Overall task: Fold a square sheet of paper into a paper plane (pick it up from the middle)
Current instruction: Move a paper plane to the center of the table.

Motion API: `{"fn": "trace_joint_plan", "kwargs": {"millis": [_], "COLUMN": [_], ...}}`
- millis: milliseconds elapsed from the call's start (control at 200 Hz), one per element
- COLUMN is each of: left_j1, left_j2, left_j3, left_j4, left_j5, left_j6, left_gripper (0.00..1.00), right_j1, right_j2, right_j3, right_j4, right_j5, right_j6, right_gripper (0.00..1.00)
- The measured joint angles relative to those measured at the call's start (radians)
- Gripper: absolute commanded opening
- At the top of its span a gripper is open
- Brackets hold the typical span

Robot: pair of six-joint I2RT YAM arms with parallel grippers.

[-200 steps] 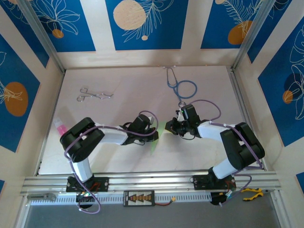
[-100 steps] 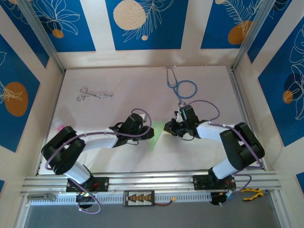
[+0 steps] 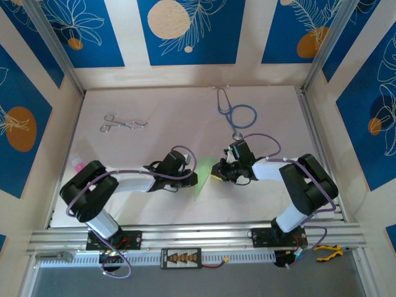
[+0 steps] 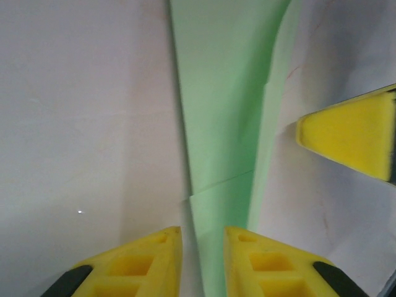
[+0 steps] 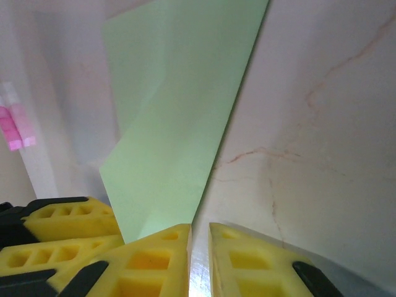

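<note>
On the pale marbled table top [image 3: 173, 105] I counted one of each thing. Farthest left, beside my left arm, stood one small pink-and-white object [image 3: 76, 163], too small for me to name. Toward the back lay one pair of silvery metal forceps [image 3: 124, 122] with ring handles. My left gripper [image 4: 203, 234] was low over the middle of the table. Its two yellow foam fingers [image 4: 142, 263] stood a little apart, and a narrow strip of paper ran into the gap between them without the pads pressing on it. That paper belonged to the one pale green folded paper plane [image 3: 202, 184], a long narrow triangle lying between my two grippers with its sharp tip toward my bases. My right gripper [image 5: 199, 229] sat at the plane's right side, its two yellow fingers drawn almost together with only a thin slit left. The plane's near edge ran down to the tip of one of those fingers, and I could not tell whether any paper was pinched there. Behind that gripper lay one blue rubber-tubed stethoscope [image 3: 231, 115], its loop well apart from the plane. Far right, on the frame at the near corner, rested one yellow-and-black-handled tool [image 3: 328, 250].
</note>
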Motion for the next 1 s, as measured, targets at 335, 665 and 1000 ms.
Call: {"fn": "trace_joint_plan", "kwargs": {"millis": [335, 665, 1000], "left_j1": [0.006, 0.02, 0.027], "left_j2": [0.04, 0.06, 0.101], "left_j3": [0.03, 0.032, 0.029], "left_j4": [-0.008, 0.021, 0.131], "left_j5": [0.053, 0.106, 0.16], "left_j6": [0.0, -0.02, -0.087], "left_gripper": [0.23, 0.24, 0.22], "right_j1": [0.002, 0.002, 0.001], "right_j2": [0.031, 0.044, 0.051], "right_j3": [0.006, 0.006, 0.006], "right_j4": [0.006, 0.025, 0.04], "right_j5": [-0.014, -0.04, -0.051], "right_j6": [0.0, 0.0, 0.004], "right_gripper": [0.17, 0.16, 0.16]}}
